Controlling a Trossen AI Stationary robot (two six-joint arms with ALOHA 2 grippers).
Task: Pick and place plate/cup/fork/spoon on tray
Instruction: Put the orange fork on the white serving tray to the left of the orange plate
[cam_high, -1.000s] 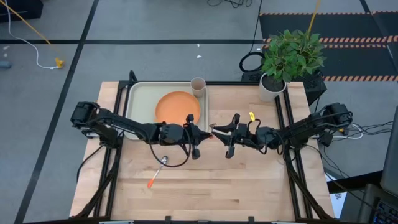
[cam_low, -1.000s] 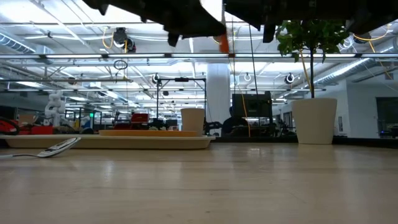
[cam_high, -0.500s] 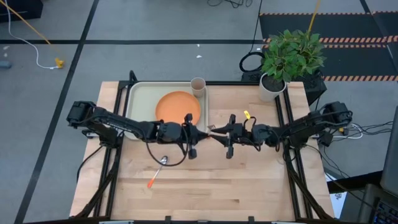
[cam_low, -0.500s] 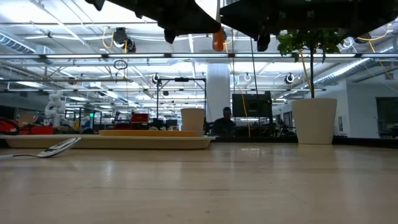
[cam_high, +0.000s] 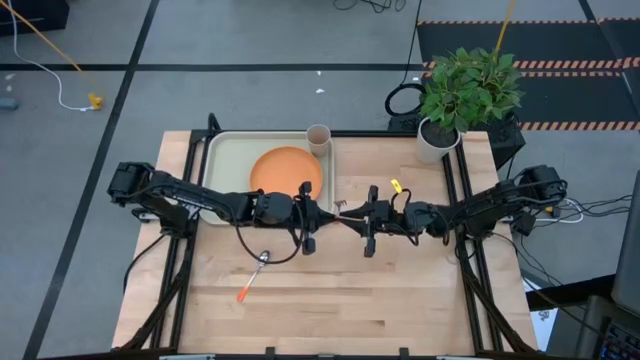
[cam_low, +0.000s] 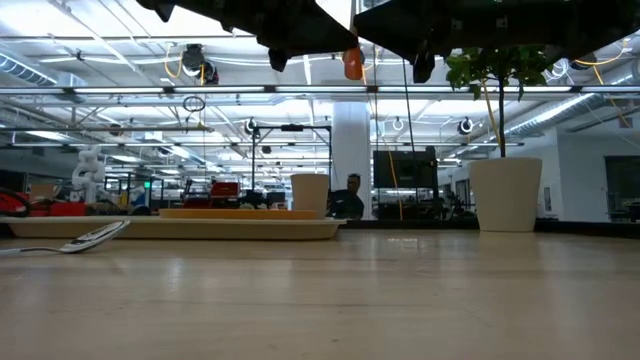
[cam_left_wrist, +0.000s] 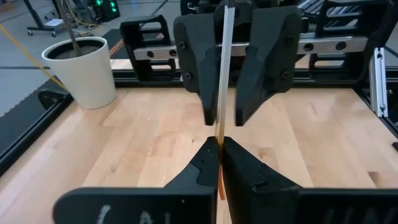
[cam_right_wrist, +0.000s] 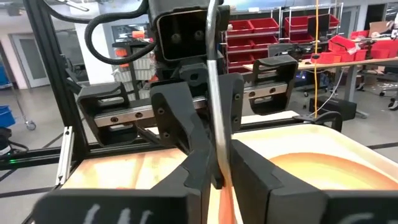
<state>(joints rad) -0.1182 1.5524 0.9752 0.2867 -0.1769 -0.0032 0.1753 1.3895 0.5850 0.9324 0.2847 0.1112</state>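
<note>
Both grippers meet high above the table's middle. My left gripper (cam_high: 330, 213) is shut on the fork (cam_high: 340, 208). My right gripper (cam_high: 348, 213) faces it, open, with its fingers (cam_left_wrist: 267, 62) on either side of the fork's silver stem (cam_left_wrist: 222, 74), apart from it. The orange plate (cam_high: 285, 172) lies in the pale tray (cam_high: 225, 150). The tan cup (cam_high: 318, 138) stands in the tray's far right corner. The spoon (cam_high: 253, 275) lies on the wood in front of the tray. My left gripper pinches the fork's orange handle (cam_left_wrist: 219, 180) between its two fingers. The fingers come level from the table's left and lie across the fork. The fork stands about upright, metal end up, lifted clear of the table, and its orange end (cam_low: 352, 62) shows below the fingers.
A white pot with a green plant (cam_high: 437, 140) stands at the table's far right corner. Bare wood lies in front of and to the right of the tray. A person shows in the room behind the table (cam_low: 350, 198).
Both grippers, with the fork between them, have drifted a little toward the table's left edge. In the low view the fork's orange end stands slightly higher than a second ago.
</note>
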